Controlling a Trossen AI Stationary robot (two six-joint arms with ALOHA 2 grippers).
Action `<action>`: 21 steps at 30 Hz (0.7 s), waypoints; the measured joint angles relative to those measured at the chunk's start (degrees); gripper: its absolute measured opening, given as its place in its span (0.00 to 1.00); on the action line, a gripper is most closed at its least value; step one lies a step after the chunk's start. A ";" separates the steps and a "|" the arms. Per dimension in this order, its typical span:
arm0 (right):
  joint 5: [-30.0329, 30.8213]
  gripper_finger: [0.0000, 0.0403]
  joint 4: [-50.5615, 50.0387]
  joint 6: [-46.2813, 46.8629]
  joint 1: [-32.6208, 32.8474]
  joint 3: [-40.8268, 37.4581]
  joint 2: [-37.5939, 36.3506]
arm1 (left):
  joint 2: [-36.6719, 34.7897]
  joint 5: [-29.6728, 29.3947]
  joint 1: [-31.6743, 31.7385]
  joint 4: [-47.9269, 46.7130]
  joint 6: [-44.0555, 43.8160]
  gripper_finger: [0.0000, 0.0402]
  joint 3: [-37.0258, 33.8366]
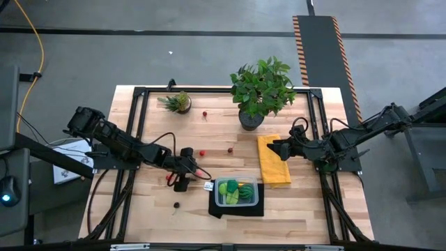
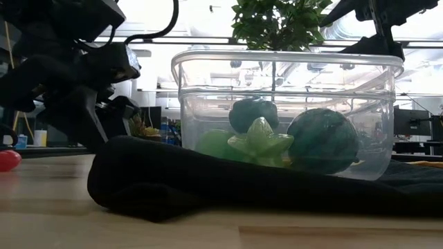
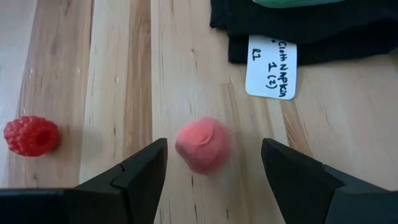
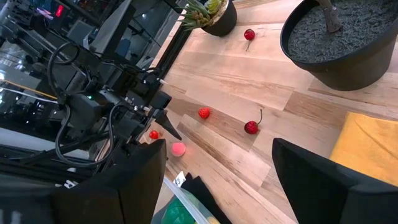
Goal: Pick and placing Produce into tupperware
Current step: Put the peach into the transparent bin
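Note:
A pink piece of produce (image 3: 204, 144) lies on the wooden table just left of the black mat. My left gripper (image 3: 214, 167) is low over it and open, with one finger on either side and a gap on both. A red raspberry (image 3: 31, 135) lies a little to one side. The clear tupperware (image 1: 235, 192) stands on the black mat (image 1: 217, 208) and holds several green pieces (image 2: 260, 142). My right gripper (image 1: 276, 148) hangs open above the yellow cloth (image 1: 273, 162), holding nothing.
Two cherries (image 1: 205, 114) (image 1: 230, 149), another raspberry (image 1: 202, 153) and a dark berry (image 1: 176, 205) lie loose on the table. A large potted plant (image 1: 259, 90) and a small one (image 1: 178, 102) stand at the far edge. A white label (image 3: 271, 66) lies by the mat.

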 joint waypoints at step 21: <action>0.01 0.70 0.00 -0.62 0.01 0.01 0.02 | 0.51 -0.50 -0.02 0.29 0.09 0.62 0.02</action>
